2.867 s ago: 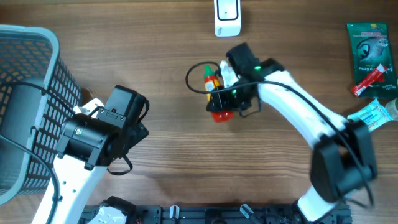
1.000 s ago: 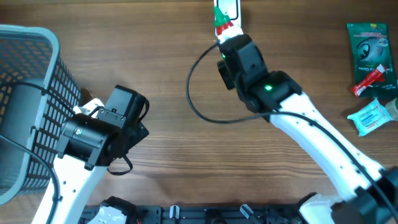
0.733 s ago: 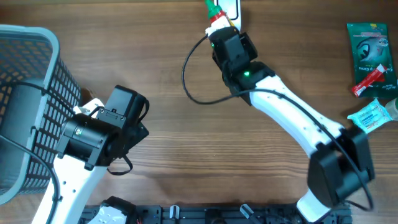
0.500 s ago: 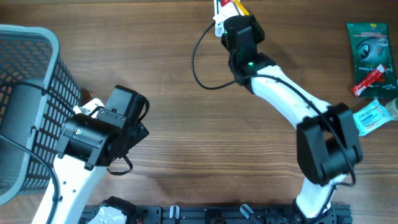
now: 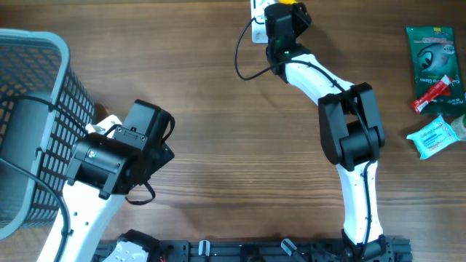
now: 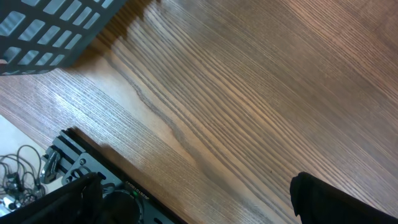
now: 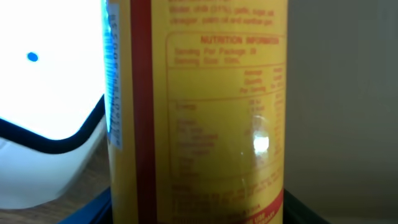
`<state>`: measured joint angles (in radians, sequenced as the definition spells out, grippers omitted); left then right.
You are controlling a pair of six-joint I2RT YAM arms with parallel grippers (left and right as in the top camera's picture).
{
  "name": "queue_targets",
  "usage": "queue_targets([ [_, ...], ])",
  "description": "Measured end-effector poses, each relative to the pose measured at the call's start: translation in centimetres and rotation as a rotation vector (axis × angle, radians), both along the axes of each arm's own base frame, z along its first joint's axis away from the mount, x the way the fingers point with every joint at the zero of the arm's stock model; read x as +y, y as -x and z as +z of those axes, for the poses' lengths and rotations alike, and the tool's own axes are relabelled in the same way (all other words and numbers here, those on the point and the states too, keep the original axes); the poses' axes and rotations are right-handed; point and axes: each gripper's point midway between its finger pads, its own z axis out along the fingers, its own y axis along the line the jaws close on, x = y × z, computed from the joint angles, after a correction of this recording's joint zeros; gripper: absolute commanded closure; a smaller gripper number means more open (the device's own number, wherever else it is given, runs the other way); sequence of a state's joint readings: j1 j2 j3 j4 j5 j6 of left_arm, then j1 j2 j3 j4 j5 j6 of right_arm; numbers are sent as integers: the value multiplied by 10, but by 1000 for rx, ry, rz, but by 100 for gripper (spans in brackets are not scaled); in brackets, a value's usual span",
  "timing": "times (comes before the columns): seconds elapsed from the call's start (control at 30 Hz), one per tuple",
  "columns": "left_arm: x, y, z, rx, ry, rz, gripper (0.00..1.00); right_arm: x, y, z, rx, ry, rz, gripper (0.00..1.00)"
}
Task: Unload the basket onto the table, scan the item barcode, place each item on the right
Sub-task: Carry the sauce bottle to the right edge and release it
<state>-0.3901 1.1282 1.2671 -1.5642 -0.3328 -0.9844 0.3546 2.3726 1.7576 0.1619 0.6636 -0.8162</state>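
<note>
The item is a yellow bottle (image 7: 199, 112) with a red stripe and a nutrition panel, and it fills the right wrist view. My right gripper (image 7: 198, 214) is shut on it, its dark fingers (image 7: 311, 208) showing at the bottom corners. Just left of the bottle is the white scanner (image 7: 43, 99). A pale label strip (image 7: 112, 81) on the bottle's left edge faces it. From overhead, the right gripper (image 5: 286, 16) is at the table's far edge beside the scanner (image 5: 256, 25), with only a sliver of the bottle (image 5: 287, 2) showing. My left gripper (image 6: 199, 211) hangs open over bare wood.
A dark mesh basket (image 5: 33, 109) stands at the left, its corner (image 6: 50, 31) in the left wrist view. At the right edge lie a green packet (image 5: 433, 58), a red tube (image 5: 435, 94) and a blue-white packet (image 5: 435, 137). A black rail (image 6: 93, 174) runs along the front edge.
My right arm carried the bottle from the middle of the table up to the scanner at the far edge. The left arm stayed still.
</note>
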Motion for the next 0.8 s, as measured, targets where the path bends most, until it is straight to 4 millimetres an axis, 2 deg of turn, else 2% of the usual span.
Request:
queue_targets([
  [0.13, 0, 0, 0, 0, 0, 0, 0, 1, 0, 9, -26, 13, -25, 60],
  [0.23, 0, 0, 0, 0, 0, 0, 0, -17, 2, 17, -48, 44, -109, 63],
  [0.27, 0, 0, 0, 0, 0, 0, 0, -29, 4, 18, -50, 52, -156, 63],
  [0.33, 0, 0, 0, 0, 0, 0, 0, -70, 11, 12, -12, 76, -277, 62],
  [0.37, 0, 0, 0, 0, 0, 0, 0, -111, 21, 1, 55, 97, -376, 61],
  [0.4, 0, 0, 0, 0, 0, 0, 0, -137, 29, -8, 103, 99, -432, 60],
  [0.43, 0, 0, 0, 0, 0, 0, 0, -170, 46, -22, 169, 83, -522, 59],
  [0.47, 0, 0, 0, 1, 0, 0, 0, -221, 68, -40, 259, 78, -626, 59],
  [0.53, 0, 0, 0, -1, 1, 0, 0, -269, 105, -63, 359, -3, -760, 59],
  [0.6, 0, 0, 0, -1, 1, 0, 0, -305, 133, -80, 395, -132, -875, 55],
  [0.67, 0, 0, 0, 0, 0, 0, 0, -331, 150, -92, 375, -278, -980, 20],
  [0.7, 0, 0, 0, -1, 1, 0, 0, -337, 152, -92, 357, -325, -1003, 0],
  [0.8, 0, 0, 0, 0, 0, 0, 0, -336, 154, -86, 339, -437, -1027, 0],
])
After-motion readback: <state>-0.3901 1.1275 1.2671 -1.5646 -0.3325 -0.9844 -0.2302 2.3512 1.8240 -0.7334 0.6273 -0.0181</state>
